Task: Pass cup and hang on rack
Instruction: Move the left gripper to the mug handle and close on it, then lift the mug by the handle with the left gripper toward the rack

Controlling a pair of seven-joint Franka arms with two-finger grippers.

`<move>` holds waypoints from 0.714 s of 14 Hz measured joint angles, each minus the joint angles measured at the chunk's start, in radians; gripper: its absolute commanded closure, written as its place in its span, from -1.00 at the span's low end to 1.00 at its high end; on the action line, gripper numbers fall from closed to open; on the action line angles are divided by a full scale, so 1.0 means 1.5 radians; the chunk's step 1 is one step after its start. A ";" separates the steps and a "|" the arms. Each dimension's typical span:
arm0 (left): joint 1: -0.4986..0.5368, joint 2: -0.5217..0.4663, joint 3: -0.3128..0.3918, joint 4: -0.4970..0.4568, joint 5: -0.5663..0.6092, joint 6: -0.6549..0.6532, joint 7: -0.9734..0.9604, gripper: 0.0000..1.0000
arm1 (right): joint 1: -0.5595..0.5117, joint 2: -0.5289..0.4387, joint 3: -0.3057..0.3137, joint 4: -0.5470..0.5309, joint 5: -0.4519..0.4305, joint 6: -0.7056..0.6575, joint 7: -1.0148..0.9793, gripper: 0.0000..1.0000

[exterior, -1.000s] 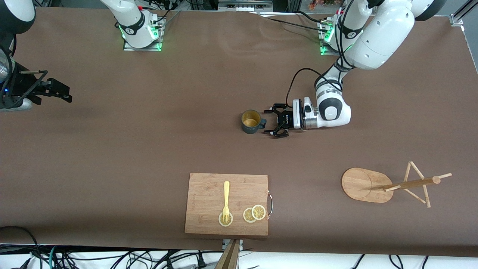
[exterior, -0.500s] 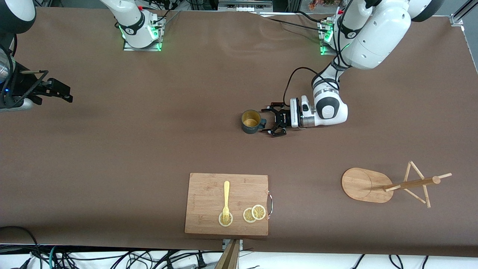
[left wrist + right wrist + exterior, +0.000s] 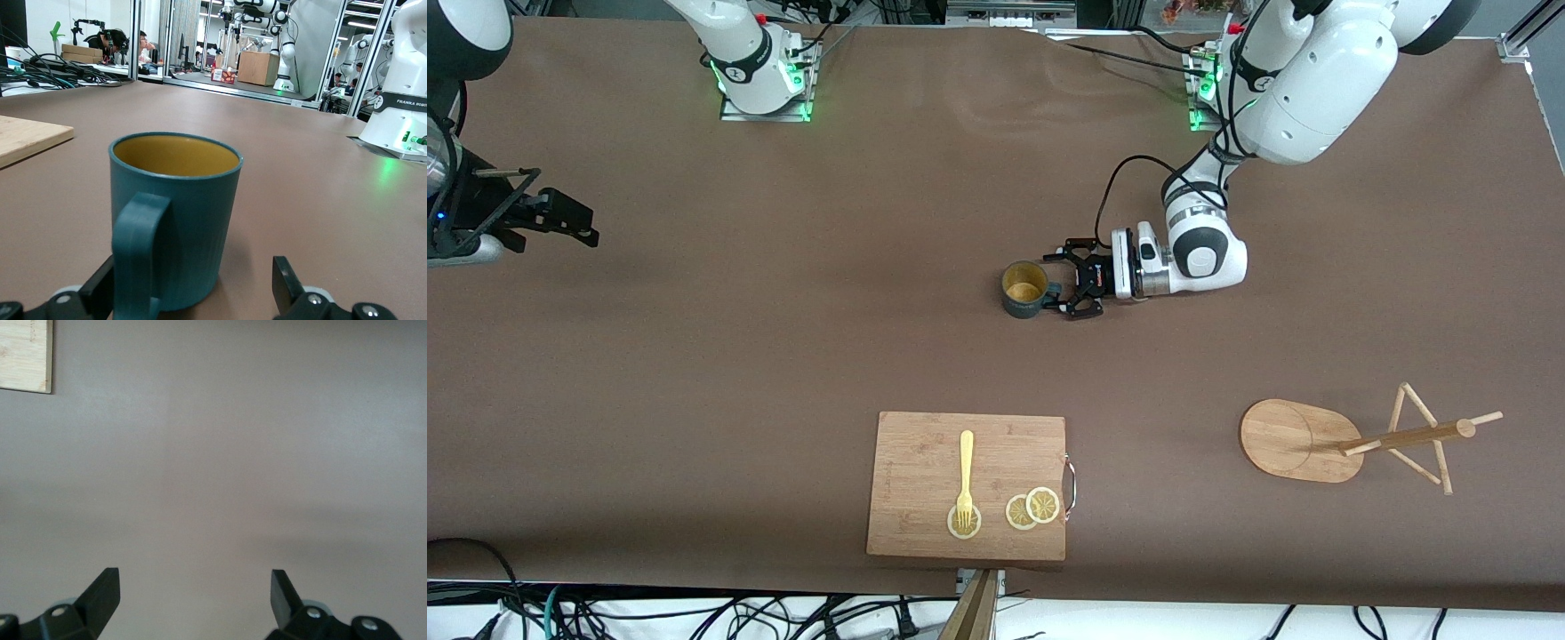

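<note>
I count one cup (image 3: 1024, 289) on the brown table (image 3: 783, 356), standing upright near the middle, its mustard inside showing from above. Its single handle (image 3: 1053, 288) points toward the left arm's end of the table. The left gripper (image 3: 1069, 286) is low at the table, level with the cup, with its two fingers spread on either side of that handle; in the left wrist view the cup (image 3: 175, 217) fills the middle, and the handle (image 3: 137, 250) sits between the dark fingertips (image 3: 285, 283). I cannot tell whether either finger touches it, and the cup rests on the table.

There is one rack (image 3: 1352, 437), standing upright toward the left arm's end of the table, nearer to the front camera than the cup and well apart from it. Its oval base (image 3: 1285, 440) lies flat on the table, and I count one central post with thin pegs splayed off it.

One wooden cutting board (image 3: 967, 485) lies near the front edge. On it I count one yellow fork (image 3: 965, 475) and three lemon slices (image 3: 1041, 505), with the fork's tines on one slice and the other two overlapping beside the board's metal handle.

The right arm waits: the right gripper (image 3: 569, 224) hangs over bare table at its own end, and the right wrist view shows both fingers (image 3: 100, 593) spread wide with nothing between them.
</note>
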 measured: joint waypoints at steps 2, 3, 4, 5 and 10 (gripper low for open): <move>0.000 0.000 0.000 0.000 0.000 0.000 0.000 0.84 | 0.000 0.000 0.000 0.000 0.000 0.000 0.000 -1.00; 0.000 0.000 0.000 0.000 0.000 0.000 0.000 1.00 | 0.000 0.000 0.000 0.000 0.000 0.000 0.000 -1.00; 0.000 0.000 0.000 0.000 0.000 0.000 0.000 1.00 | 0.000 0.000 0.000 0.000 0.000 0.000 0.000 -1.00; 0.001 0.000 0.000 0.000 0.000 0.001 0.000 1.00 | 0.000 0.000 0.000 0.000 0.000 0.000 0.000 -1.00; 0.015 -0.002 0.004 0.003 -0.004 0.002 -0.025 1.00 | 0.000 0.000 0.000 0.000 0.014 0.001 0.000 -1.00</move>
